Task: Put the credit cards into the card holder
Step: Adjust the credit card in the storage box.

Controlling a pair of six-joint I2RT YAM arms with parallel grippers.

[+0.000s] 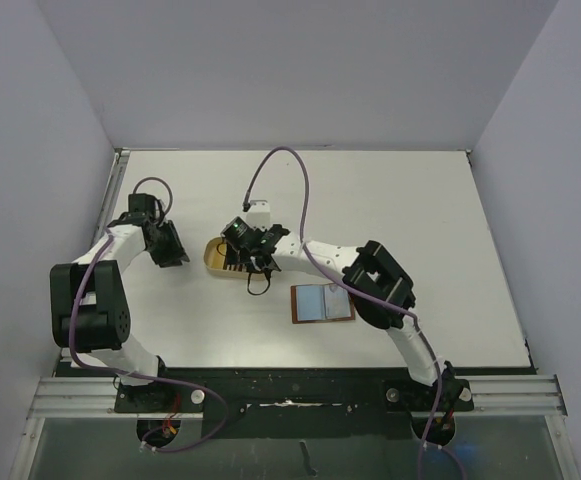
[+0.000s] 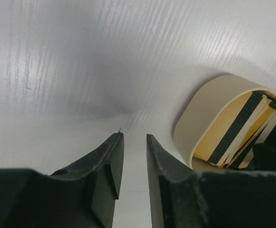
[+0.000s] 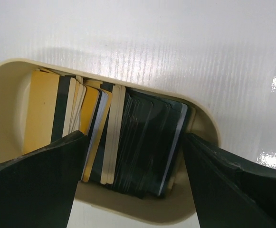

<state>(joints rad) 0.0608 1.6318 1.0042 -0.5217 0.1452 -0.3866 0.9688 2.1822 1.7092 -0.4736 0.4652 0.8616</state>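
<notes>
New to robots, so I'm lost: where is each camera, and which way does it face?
Top external: above and behind the robot, facing down at the table; left arm, right arm, left gripper and right gripper show.
Left wrist: on the left arm, facing past its own fingers at table and the end of the tray.
Right wrist: on the right arm, facing down between its fingers into the tray of credit cards.
Shared: both wrist views show the tray and cards.

Overhead view from behind; both wrist views close on one tray
</notes>
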